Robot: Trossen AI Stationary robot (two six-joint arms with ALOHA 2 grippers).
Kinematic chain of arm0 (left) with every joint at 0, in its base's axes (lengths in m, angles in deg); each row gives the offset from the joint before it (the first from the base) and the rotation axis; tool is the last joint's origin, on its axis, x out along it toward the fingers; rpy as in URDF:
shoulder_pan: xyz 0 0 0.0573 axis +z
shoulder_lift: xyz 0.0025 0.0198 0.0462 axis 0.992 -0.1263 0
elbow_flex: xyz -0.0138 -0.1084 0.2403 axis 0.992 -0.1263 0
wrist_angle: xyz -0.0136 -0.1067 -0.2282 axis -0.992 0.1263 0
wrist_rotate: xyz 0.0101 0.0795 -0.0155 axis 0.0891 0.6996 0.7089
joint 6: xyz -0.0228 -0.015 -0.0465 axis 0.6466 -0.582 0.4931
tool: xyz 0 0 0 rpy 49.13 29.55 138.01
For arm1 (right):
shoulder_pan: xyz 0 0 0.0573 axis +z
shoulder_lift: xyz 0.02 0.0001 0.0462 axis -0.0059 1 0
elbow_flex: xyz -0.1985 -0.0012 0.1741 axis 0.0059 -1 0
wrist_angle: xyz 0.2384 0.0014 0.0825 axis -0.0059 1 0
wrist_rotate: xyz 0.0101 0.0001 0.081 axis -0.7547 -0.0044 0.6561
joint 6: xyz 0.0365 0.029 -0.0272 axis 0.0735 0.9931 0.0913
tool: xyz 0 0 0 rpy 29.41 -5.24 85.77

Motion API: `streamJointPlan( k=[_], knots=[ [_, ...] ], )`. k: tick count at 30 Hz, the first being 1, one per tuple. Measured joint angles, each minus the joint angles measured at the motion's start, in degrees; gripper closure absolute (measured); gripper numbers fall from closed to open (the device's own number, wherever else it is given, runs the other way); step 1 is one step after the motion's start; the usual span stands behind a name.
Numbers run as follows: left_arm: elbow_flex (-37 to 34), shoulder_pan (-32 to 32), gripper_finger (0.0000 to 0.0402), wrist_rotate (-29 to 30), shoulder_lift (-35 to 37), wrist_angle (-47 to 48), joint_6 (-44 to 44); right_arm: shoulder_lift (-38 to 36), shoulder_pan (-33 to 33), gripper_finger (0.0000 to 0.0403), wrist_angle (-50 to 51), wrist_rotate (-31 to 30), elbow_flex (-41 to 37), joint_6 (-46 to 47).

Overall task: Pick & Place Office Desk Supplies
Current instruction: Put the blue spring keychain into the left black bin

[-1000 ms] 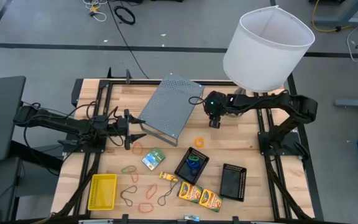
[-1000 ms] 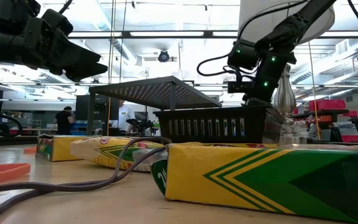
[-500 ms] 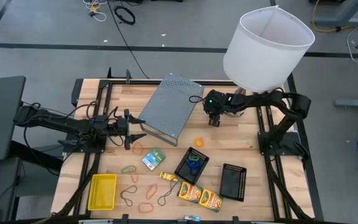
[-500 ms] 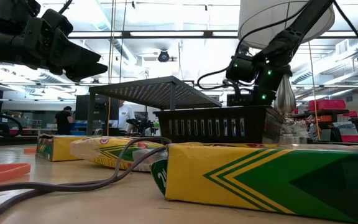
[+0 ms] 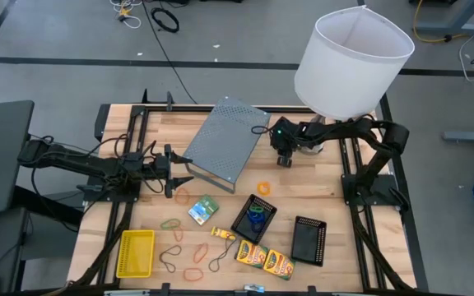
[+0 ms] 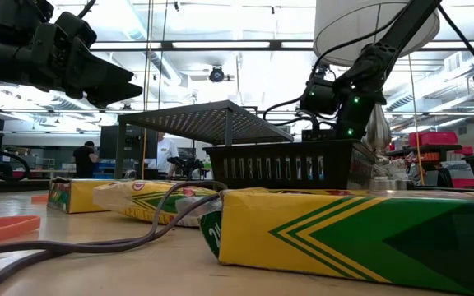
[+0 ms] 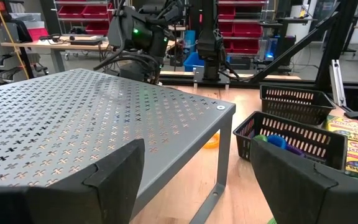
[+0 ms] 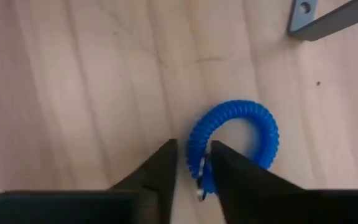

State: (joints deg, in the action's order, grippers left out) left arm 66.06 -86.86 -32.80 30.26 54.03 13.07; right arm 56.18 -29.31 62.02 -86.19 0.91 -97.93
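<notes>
A blue coiled loop (image 8: pixel 244 124) lies flat on the wooden table beside a foot of the grey perforated stand (image 5: pixel 225 144). My right gripper (image 8: pixel 194 171) points steeply down over it at the table's far middle (image 5: pixel 285 160), its fingers closing around one side of the coil. My left gripper (image 5: pixel 186 173) hangs level and open at the table's left, facing the stand (image 7: pixel 104 118). Farther toward the near edge lie more band loops (image 5: pixel 175 224), a green-white packet (image 5: pixel 203 210), two black mesh trays (image 5: pixel 253 218) (image 5: pixel 309 240), crayon boxes (image 5: pixel 266 259) and a yellow basket (image 5: pixel 135 252). My right gripper is closing on one side of the blue coil's ring (image 8: pixel 197 149), not yet pinching it between its two fingertips. The fingers come from above, slanting steeply down, and stand across the ring's band. The loop still lies flat on the table, the rest of the ring beyond the fingers.
The big white lamp shade (image 5: pixel 352 62) stands over the far right corner, just above my right arm. An orange loop (image 5: pixel 263 188) lies between the stand and the nearer mesh tray. Bare wood shows between the stand and the right frame rail.
My right gripper has sunk toward the table beside the stand's right corner, and its arm has folded lower under the lamp shade. The left arm has kept still.
</notes>
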Motion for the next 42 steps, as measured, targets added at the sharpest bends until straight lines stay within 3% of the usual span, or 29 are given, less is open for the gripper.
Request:
streamJointPlan(
  k=[3, 5, 19, 34, 42],
  knots=[
    [0.0, 0.0, 0.0108, 0.0, 0.0, 0.0, 0.0, 0.0, 0.2, 0.0375, 1.1, 1.2, 0.1, 0.7],
    [0.0, 0.0, 0.0108, 0.0, 0.0, 0.0, 0.0, 0.0, 0.8, 0.0389, 1.8, 1.4, 0.1, 0.7],
    [0.0, 0.0, 0.0108, 0.0, 0.0, 0.0, 0.0, -1.0, 12.0, 0.0396, 2.2, 3.3, -0.2, 6.3],
    [0.0, 0.0, 0.0108, 0.0, 0.0, 0.1, 0.0, -11.1, 24.5, 0.0396, 0.2, 5.4, -0.3, 12.2],
    [0.0, 0.0, 0.0108, 0.0, 0.0, 0.3, 0.0, -16.0, 29.4, 0.0396, -10.2, 10.5, -0.2, 12.2]
  ],
)
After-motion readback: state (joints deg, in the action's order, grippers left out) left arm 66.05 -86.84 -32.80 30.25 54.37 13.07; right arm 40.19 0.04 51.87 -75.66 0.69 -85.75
